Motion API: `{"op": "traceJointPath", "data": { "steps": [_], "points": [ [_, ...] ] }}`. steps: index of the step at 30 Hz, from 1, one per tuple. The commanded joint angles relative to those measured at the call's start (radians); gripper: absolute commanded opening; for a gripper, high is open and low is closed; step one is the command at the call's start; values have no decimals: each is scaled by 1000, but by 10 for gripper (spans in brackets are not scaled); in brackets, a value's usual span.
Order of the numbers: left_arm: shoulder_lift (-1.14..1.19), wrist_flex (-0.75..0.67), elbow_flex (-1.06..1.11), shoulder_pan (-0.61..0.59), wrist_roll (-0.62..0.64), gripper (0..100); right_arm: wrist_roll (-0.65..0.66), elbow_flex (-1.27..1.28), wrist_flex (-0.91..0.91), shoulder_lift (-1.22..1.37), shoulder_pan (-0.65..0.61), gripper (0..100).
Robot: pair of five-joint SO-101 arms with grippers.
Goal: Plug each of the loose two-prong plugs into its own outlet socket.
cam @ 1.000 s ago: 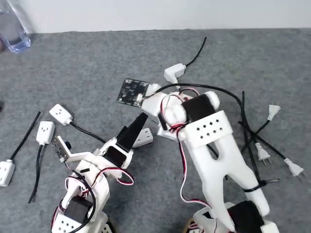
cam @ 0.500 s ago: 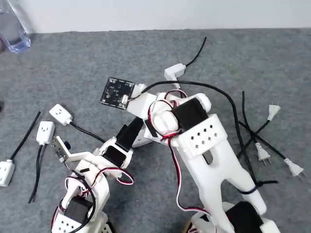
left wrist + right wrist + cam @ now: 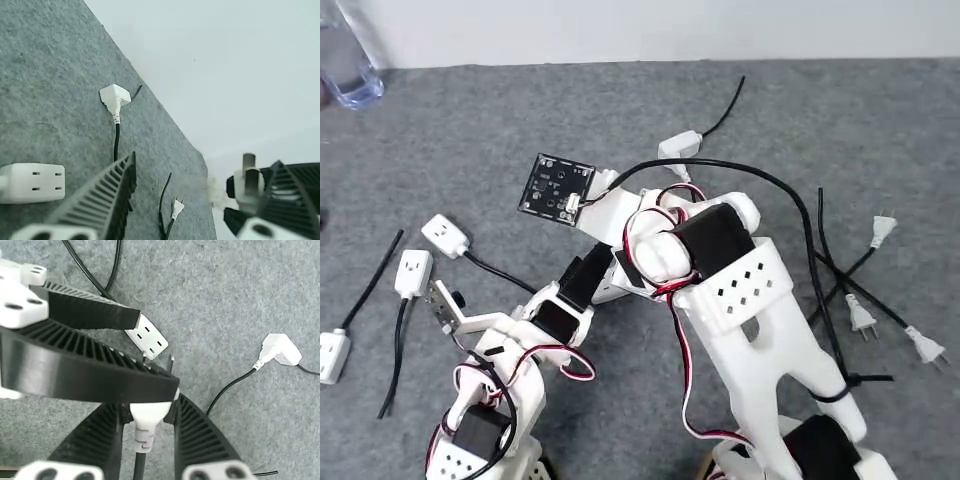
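I have the white two-prong plug [image 3: 148, 417] on its black cord in the right gripper [image 3: 149, 407]. Both black ribbed fingers press against the plug body, the cord runs back between them, and the metal prongs stick out past the fingertips. The prongs point toward a white outlet socket [image 3: 146, 336] that lies flat on the grey felt mat [image 3: 470, 120] near the middle of the table. The prongs are close to it, but I cannot tell whether they touch it.

The left gripper [image 3: 205, 162] hangs over the same spot with its jaws spread wide and nothing between them. From its own camera, that socket lies just beside one finger [image 3: 107, 195], and the held plug shows near the other finger.

Further out, a second white socket with a black cord [image 3: 680, 148] lies toward the wall. Three more white sockets [image 3: 445, 233] sit on the left side of the mat, well apart from the arms' work. Three loose white plugs [image 3: 861, 318] with crossed black cords lie on the right side. A clear plastic bottle [image 3: 345, 65] stands at the far left corner.
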Motion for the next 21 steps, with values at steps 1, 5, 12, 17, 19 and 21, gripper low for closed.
{"op": "traceJointPath", "data": {
  "steps": [1,5,12,17,19,21],
  "points": [
    [-9,-21,-4,0,6,384,-11,-60,10,-64,-8,7],
    [-9,-21,-4,0,6,384,-6,-60,10,-127,-7,7],
    [-9,-21,-4,0,6,384,-11,-58,39,-159,-4,7],
    [-9,-21,-4,0,6,384,-11,-58,39,-182,-5,7],
    [-9,-21,-4,0,6,384,-11,-58,39,-182,-4,7],
    [-9,-21,-4,0,6,384,-11,-58,39,-185,-4,7]
  ]
}}
